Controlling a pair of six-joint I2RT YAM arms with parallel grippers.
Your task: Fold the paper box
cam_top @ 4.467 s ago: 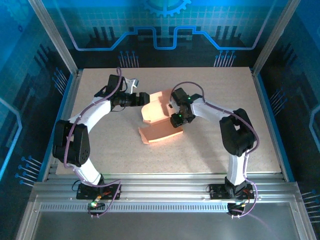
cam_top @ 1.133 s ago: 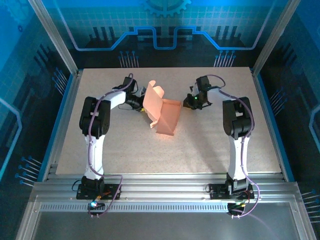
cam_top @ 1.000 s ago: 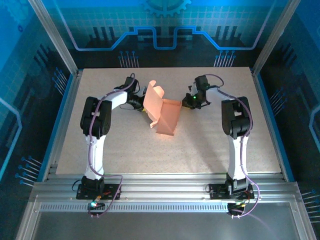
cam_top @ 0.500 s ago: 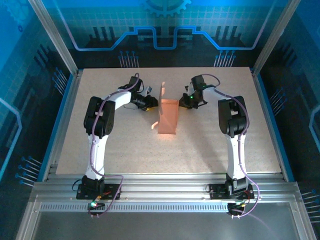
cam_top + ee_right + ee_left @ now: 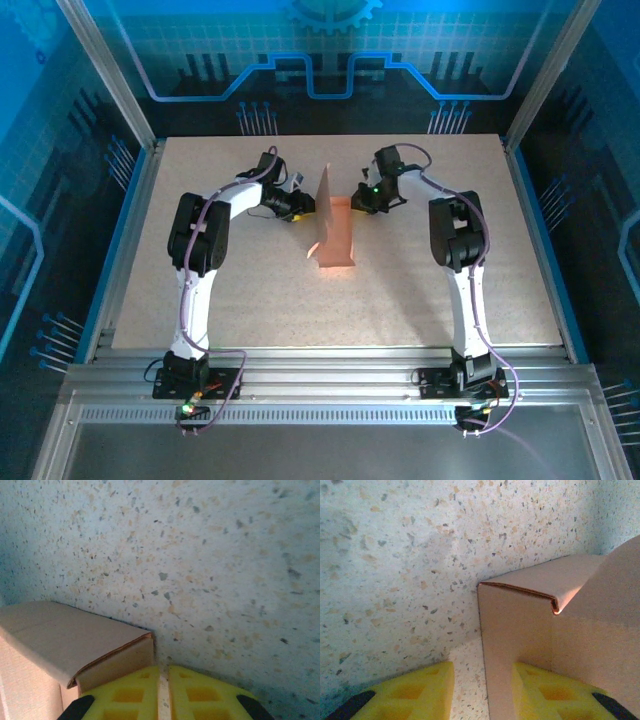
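One paper box (image 5: 336, 238) now narrower, right end effector (image 5: 356, 203) shifted left

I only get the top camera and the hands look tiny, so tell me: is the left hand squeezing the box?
Observer: Not squeezing, it seems. A wall of the paper box stands between the left hand's yellow fingers, with table showing between it and one finger.
Operator: And the right hand?
Observer: The right hand is shut, nothing between its fingers.
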